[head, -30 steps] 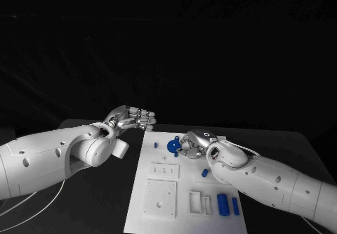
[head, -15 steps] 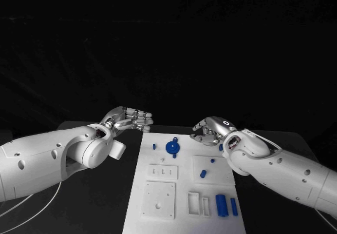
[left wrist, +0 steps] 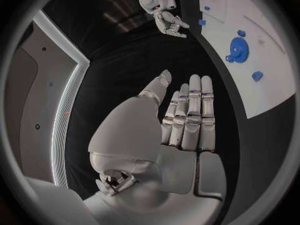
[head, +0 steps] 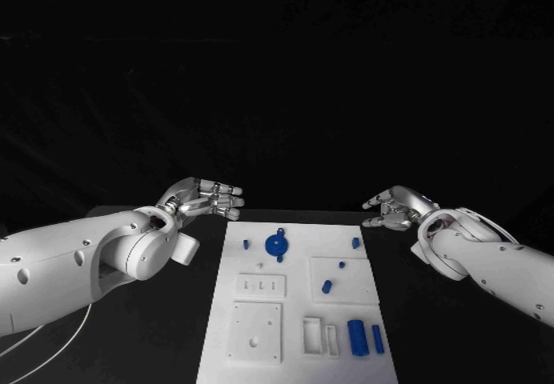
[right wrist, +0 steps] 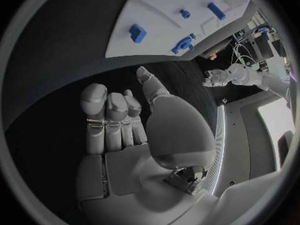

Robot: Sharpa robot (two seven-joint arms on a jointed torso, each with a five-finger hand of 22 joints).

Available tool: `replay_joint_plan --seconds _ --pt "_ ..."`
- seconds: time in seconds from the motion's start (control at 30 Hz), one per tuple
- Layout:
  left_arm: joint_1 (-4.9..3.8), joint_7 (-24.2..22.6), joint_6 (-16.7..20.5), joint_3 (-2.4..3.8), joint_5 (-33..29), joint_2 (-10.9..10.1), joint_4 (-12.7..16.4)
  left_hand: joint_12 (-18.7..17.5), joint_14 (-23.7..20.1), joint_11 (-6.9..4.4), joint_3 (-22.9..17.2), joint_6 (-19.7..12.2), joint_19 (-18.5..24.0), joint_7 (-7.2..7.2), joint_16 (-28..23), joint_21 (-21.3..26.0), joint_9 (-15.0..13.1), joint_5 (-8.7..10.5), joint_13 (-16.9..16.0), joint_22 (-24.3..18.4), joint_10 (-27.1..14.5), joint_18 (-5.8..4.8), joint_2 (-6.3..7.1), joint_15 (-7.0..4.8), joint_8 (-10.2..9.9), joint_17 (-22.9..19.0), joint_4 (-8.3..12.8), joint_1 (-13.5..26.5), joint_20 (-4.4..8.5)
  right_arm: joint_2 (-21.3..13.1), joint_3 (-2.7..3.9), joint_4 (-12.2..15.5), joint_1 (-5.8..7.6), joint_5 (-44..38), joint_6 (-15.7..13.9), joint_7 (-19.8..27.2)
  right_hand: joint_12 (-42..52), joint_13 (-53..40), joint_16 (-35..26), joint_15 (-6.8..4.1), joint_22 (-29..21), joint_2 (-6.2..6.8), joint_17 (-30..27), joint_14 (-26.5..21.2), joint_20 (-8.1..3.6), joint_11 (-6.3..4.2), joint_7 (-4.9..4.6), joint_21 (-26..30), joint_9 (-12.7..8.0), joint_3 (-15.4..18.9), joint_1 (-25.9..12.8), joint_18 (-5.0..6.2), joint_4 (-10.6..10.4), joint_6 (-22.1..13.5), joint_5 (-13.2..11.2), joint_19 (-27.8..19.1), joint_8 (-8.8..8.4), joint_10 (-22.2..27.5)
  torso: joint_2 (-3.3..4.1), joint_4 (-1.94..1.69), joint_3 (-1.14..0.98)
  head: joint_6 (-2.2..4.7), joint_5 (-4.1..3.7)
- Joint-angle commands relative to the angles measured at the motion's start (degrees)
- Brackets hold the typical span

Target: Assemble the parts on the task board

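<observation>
The white task board (head: pixel 295 312) lies in the middle of the table. A round blue part (head: pixel 277 244) stands near its far edge, with small blue pieces (head: pixel 327 285) scattered around it and two long blue pieces (head: pixel 355 338) at the near right. My left hand (head: pixel 208 198) hovers off the board's far left corner; its fingers (left wrist: pixel 187 110) are stretched out and it holds nothing. My right hand (head: pixel 399 208) hangs beyond the far right corner, loosely curved and empty, its fingers (right wrist: pixel 106 115) apart from the thumb. The round part (left wrist: pixel 238 47) also shows in the left wrist view.
White raised plates (head: pixel 258 330) and slotted holders (head: pixel 314 334) occupy the board's near half. The black table (head: pixel 162 336) runs along both sides of the board. A white cable (head: pixel 52 340) loops at the near left.
My right hand has let go of the round blue part and drawn back to the right, off the board. My left hand has stayed in place, its fingers still stretched out.
</observation>
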State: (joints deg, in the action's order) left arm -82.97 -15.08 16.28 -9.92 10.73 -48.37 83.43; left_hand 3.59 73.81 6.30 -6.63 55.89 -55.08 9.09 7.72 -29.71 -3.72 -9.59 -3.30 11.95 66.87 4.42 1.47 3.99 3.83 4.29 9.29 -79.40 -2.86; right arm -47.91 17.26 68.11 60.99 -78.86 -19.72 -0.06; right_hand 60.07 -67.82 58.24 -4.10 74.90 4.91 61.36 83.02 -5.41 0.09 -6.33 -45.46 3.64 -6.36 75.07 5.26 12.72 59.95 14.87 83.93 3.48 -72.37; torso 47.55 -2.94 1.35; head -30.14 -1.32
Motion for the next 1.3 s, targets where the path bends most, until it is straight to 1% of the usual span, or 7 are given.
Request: replay_joint_plan --seconds 0.03,0.17,0.33,0.43,0.73,0.97,1.3 --pt "-0.06 -0.44 -1.42 0.04 0.6 0.04 -0.01 -0.15 -0.11 0.01 -0.8 0.14 0.14 -0.25 -0.01 -0.07 -0.05 0.15 -0.08 0.08 0.27 -0.03 0.19 -0.3 0.05 0.08 0.13 0.85 0.27 -0.13 0.05 -1.76 -0.55 3.64 3.87 5.7 -0.41 0.2 -0.42 0.19 3.42 -0.02 0.04 -0.1 0.37 0.0 0.08 0.34 -0.05 -0.02 0.57 0.38 1.09 -0.48 -0.18 3.01 0.08 0.19 0.01 0.16 -0.2 0.18 -0.2" --pt "-0.06 -0.36 -1.72 0.03 0.7 0.09 -0.2 -0.16 -0.18 0.21 -0.99 0.05 0.19 -0.18 -0.03 -0.02 -0.05 0.17 -0.08 0.03 -0.41 -0.03 0.32 -0.22 0.04 0.08 0.15 1.06 0.21 0.09 0.1 -3.28 -1.25 3.09 5.02 6.51 -0.51 0.35 -0.58 0.17 3.66 -0.15 0.08 -0.05 0.34 -0.04 0.1 0.49 -0.07 -0.26 0.67 0.31 1.81 -0.77 0.16 3.02 0.04 0.31 0.01 0.11 -0.29 0.1 -0.21" --pt "-0.05 -0.33 -2.03 0.01 0.81 0.18 -0.41 -0.12 -0.27 0.67 -0.81 -0.08 0.13 -0.06 -0.03 0.13 -0.05 0.23 -0.1 -0.12 -2.16 0.11 0.53 -0.06 0.06 0.08 0.15 1.0 0.02 0.64 0.11 -4.57 -1.67 2.62 6.28 6.79 -0.44 0.36 -0.63 0.1 4.07 -0.28 0.28 -0.04 0.28 -0.15 0.14 0.55 -0.06 -0.82 0.68 0.22 2.77 -1.32 1.09 3.1 0.07 0.37 0.05 0.01 -0.06 0.1 -0.58" --pt "-0.05 -0.32 -2.09 0.01 0.96 0.18 -0.46 -0.14 -0.32 0.7 -0.7 -0.08 0.16 -0.05 -0.04 0.2 -0.06 0.2 -0.09 -0.17 -2.32 0.12 0.54 -0.01 0.07 0.07 0.13 0.98 -0.02 1.18 0.11 -5.49 -1.8 1.44 6.55 6.85 -0.62 0.45 -0.66 0.12 4.2 -0.33 0.36 -0.09 0.21 -0.06 -0.12 0.65 -0.07 -1.8 0.55 0.19 3.37 -1.53 6.75 3.09 0.07 0.53 -0.07 0.02 0.1 0.06 -0.69" --pt "-0.05 -0.27 -2.17 0.0 1.14 0.14 -0.57 -0.14 -0.44 0.71 -0.57 -0.01 0.22 -0.07 -0.07 0.36 -0.06 0.2 -0.09 -0.29 -2.33 0.11 0.51 0.02 0.07 0.06 0.1 0.88 -0.08 2.87 0.09 -6.84 -3.34 0.56 7.47 7.34 -0.44 0.37 -0.64 0.12 4.6 0.21 0.56 -0.03 0.26 -0.07 -0.06 0.84 -0.06 -3.11 -0.5 0.25 3.3 -1.39 6.78 3.14 0.08 0.44 0.03 -0.23 0.03 -0.4 -0.64" --pt "-0.05 -0.23 -2.13 -0.01 1.26 -0.06 -0.75 -0.13 -0.5 0.73 -0.5 0.01 0.23 -0.07 -0.07 0.43 -0.06 0.19 -0.09 -0.35 -2.35 0.1 0.48 0.05 0.08 0.06 0.09 0.84 -0.1 3.24 0.09 -6.8 -3.89 0.94 7.77 7.01 -0.2 0.22 -0.45 0.1 4.77 0.07 0.78 0.03 0.25 -0.08 -0.02 0.67 -0.05 -2.87 -0.83 0.29 3.28 -1.11 7.06 3.23 0.09 0.3 0.0 -0.15 0.22 -0.84 -0.43" --pt "-0.05 -0.16 -2.07 -0.01 1.43 -0.25 -0.84 -0.13 -0.5 0.74 -0.4 0.0 0.17 -0.05 -0.03 0.44 -0.06 0.19 -0.09 -0.4 -2.4 0.12 0.47 0.04 0.07 0.07 0.15 0.68 -0.09 2.96 0.09 -5.62 -4.28 1.42 9.94 7.09 0.15 -0.04 -0.25 0.13 4.98 -0.11 1.06 0.08 0.29 0.0 -0.07 0.52 -0.05 -2.87 -1.35 0.31 3.38 -0.06 7.77 3.27 0.06 0.19 -0.12 0.08 0.13 -1.27 -0.28"
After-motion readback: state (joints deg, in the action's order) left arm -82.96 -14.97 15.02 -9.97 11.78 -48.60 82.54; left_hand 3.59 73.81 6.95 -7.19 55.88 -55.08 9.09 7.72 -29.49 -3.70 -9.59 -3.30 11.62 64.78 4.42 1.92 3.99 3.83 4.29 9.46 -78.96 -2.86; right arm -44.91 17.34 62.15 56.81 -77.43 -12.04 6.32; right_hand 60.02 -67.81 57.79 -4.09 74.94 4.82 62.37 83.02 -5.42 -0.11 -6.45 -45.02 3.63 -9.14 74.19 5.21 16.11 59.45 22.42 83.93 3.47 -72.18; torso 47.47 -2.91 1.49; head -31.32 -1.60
